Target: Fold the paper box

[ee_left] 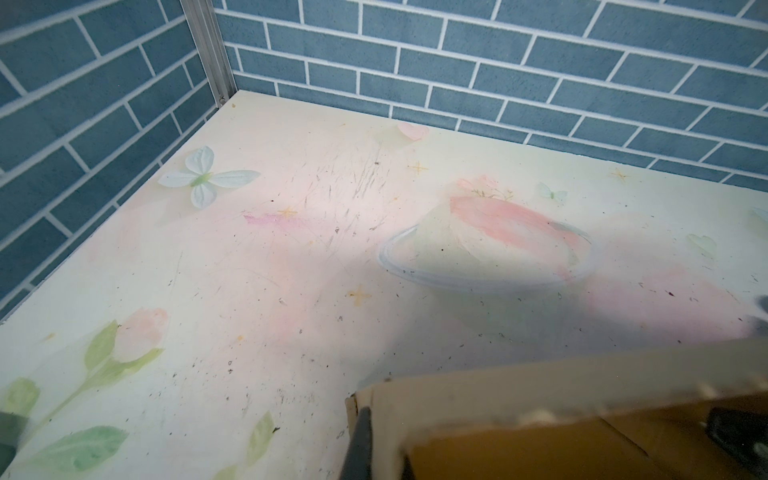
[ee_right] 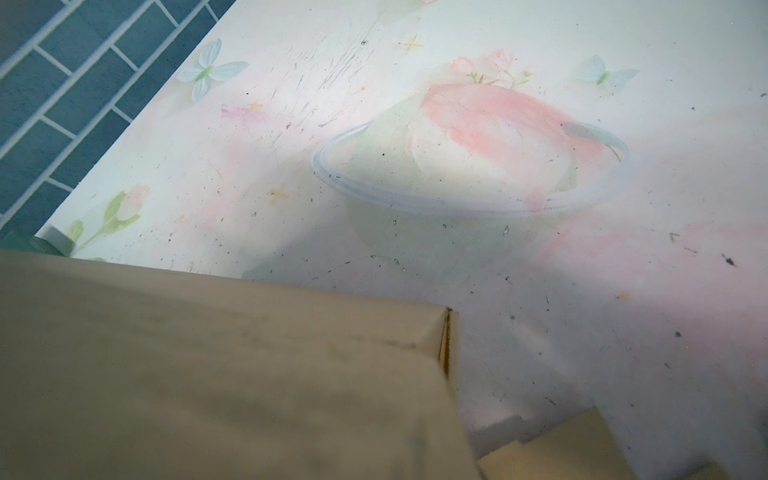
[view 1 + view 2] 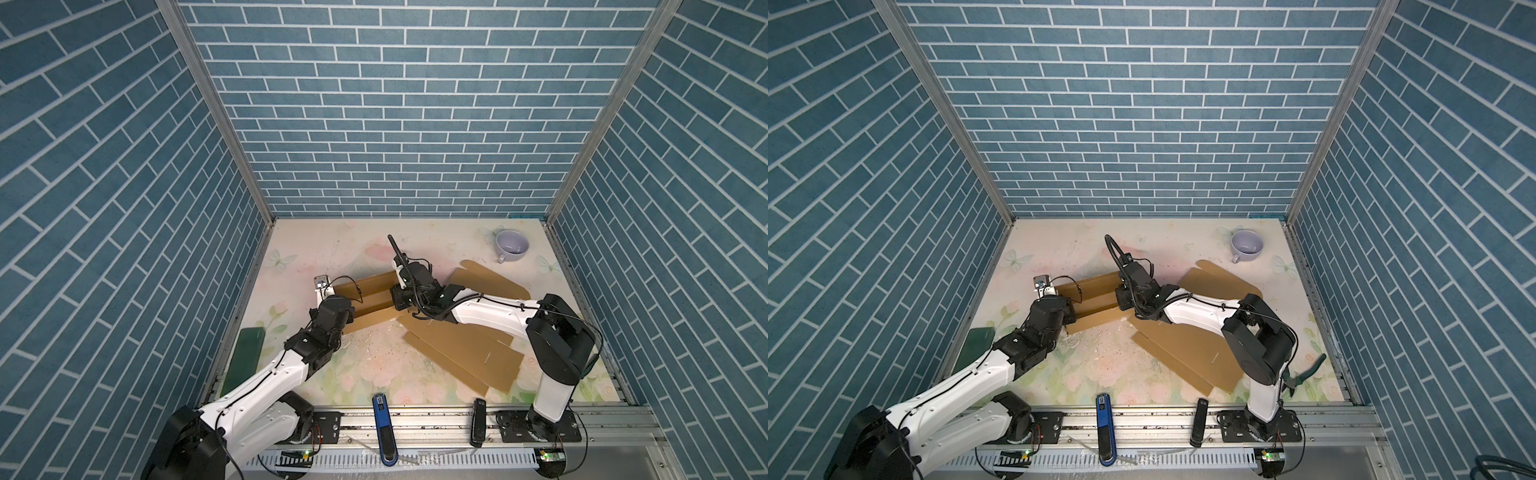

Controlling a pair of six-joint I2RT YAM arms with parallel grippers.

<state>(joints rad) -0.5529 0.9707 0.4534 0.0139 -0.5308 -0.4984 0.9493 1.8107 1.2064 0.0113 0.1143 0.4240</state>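
The paper box (image 3: pixel 370 291) (image 3: pixel 1096 291) is brown cardboard, part folded: a trough with raised walls lies mid-table, and flat panels (image 3: pixel 465 353) spread to the right and front. My left gripper (image 3: pixel 337 296) (image 3: pixel 1064 303) is at the trough's left end. In the left wrist view it (image 1: pixel 384 440) is shut on the end wall (image 1: pixel 540 386), with one dark finger (image 1: pixel 361 440) outside the cardboard. My right gripper (image 3: pixel 398 298) (image 3: pixel 1121 300) sits at the trough's right end. In the right wrist view a cardboard wall (image 2: pixel 208 353) hides its fingers.
A lilac cup (image 3: pixel 512 245) stands at the back right. A dark green board (image 3: pixel 245 353) leans at the left wall. A blue tool (image 3: pixel 383 424) and a black one (image 3: pixel 478 419) lie on the front rail. Green-handled pliers (image 3: pixel 1308 372) lie front right.
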